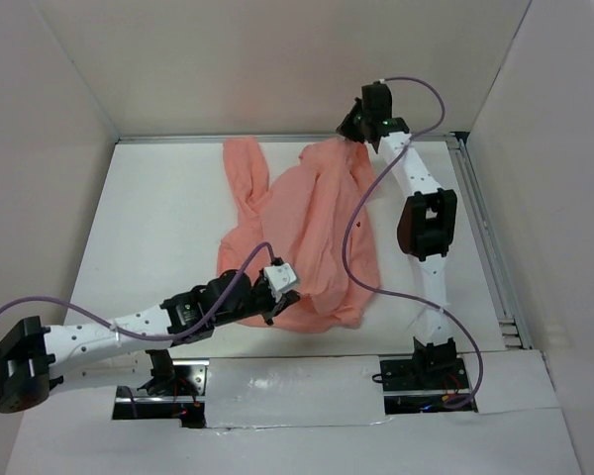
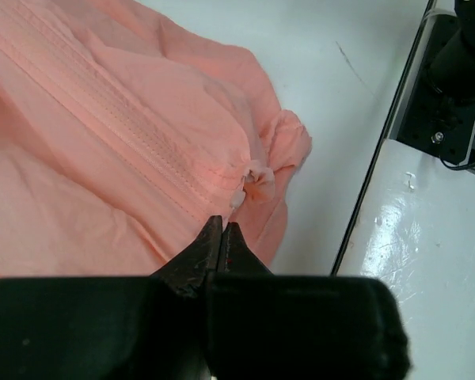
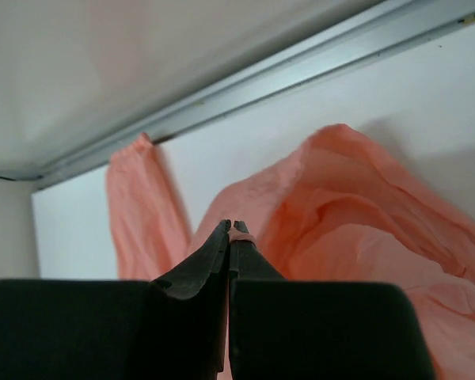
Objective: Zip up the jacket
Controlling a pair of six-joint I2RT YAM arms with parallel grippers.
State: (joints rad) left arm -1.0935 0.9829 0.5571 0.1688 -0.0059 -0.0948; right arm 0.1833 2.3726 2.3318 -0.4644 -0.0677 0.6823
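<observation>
The salmon-pink jacket lies wrinkled in the middle of the white table, one sleeve stretched toward the back. My right gripper is at the far end, shut on a fold of the jacket's top edge and lifting it a little. My left gripper is shut on the near hem. In the left wrist view its tips sit just short of the small pale zipper pull, at the low end of the stitched zipper line.
A metal rail runs along the right and back edges, also in the right wrist view. White walls enclose the table. The right arm's purple cable lies across the jacket. The right arm's base stands at the table's near edge.
</observation>
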